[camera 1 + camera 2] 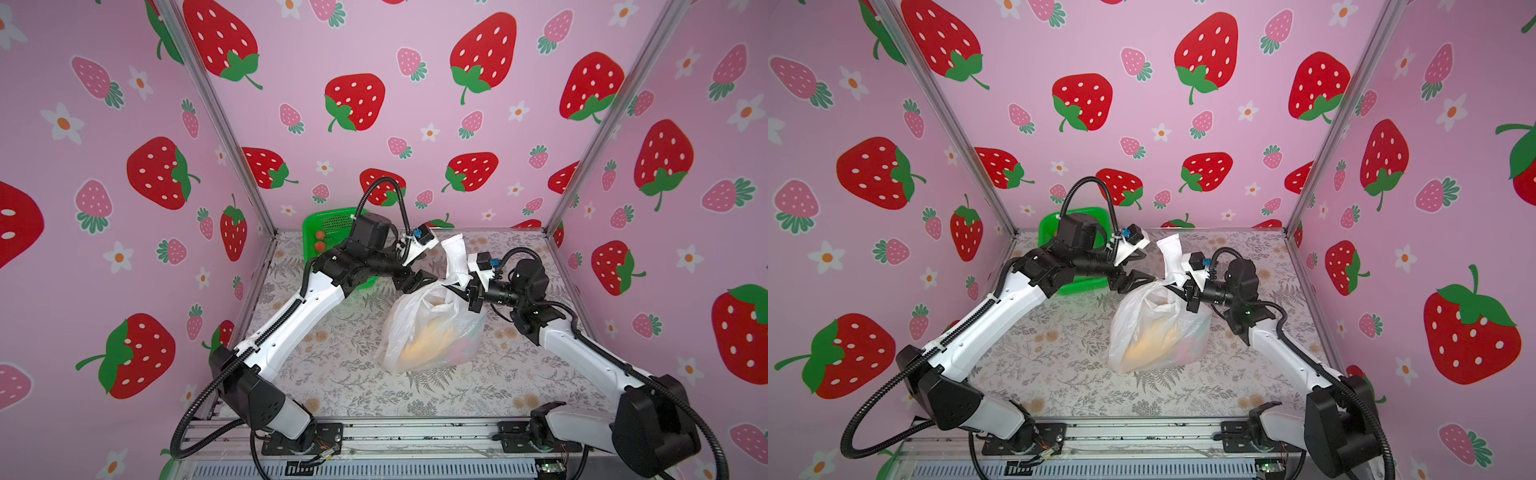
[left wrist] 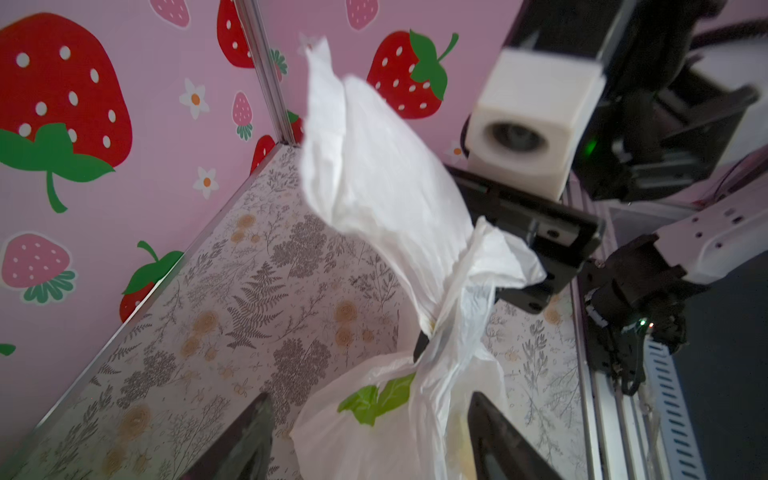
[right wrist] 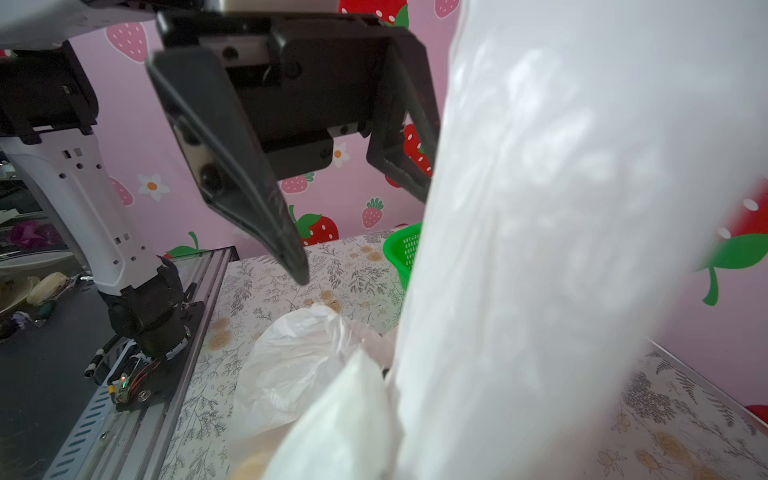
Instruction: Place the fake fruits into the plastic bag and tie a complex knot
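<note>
Front rail (image 1: 415, 432), open mat (image 1: 332, 374), plastic bag (image 1: 432, 332) mid-table

Soft, even light fills both top views, shadows faint, picture edges stretched. Wrist views are dimmer; the plastic bag (image 3: 561, 208), up against the jaws, blurs white and overexposed.
</note>
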{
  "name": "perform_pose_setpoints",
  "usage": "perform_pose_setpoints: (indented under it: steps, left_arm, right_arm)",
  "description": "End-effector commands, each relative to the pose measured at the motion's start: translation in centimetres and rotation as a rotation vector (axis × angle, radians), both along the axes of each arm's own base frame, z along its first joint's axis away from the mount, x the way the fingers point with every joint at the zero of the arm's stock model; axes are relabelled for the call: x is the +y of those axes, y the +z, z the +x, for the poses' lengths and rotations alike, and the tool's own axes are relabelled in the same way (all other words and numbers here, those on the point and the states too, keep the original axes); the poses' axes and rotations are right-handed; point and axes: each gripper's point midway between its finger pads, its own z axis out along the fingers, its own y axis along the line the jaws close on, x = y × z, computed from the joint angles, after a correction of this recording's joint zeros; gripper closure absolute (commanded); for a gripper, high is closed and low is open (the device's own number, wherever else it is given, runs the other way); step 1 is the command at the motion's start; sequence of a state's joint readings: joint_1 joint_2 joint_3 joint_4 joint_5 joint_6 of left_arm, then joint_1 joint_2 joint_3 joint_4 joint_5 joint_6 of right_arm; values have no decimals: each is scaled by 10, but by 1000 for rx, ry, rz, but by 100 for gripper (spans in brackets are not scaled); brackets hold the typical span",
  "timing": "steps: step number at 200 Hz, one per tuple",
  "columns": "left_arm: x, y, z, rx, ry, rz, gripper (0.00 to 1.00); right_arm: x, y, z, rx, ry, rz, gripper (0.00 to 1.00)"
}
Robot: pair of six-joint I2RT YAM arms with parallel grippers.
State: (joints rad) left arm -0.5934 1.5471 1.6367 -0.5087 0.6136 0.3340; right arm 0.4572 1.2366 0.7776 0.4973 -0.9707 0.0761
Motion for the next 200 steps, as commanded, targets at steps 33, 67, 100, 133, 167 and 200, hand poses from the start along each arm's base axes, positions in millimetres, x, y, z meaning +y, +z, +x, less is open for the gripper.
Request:
perform_pose_setpoints:
  steps: [33,67,100,133,167,200]
  left_arm:
    - [-44,42,0,174,-133,-196,20]
    - [-54,45,4,190,-139,-211,45]
    - [-50,47,5,174,-124,-220,92]
    - [-37,45,5,159,-100,-245,100]
    - [-29,43,8,166,-79,-261,100]
    - [-27,41,12,175,-69,-262,100]
  right_arm:
    - [7,0,-13,-28,49,1,100]
    - [8,-3,-9,-6,22,-6,100]
    - [4,-3,-1,21,-39,-2,98]
    - [2,2,2,52,-61,20,93]
    - [0,3,2,68,-66,37,90]
    - [-2,0,3,81,-80,40,88]
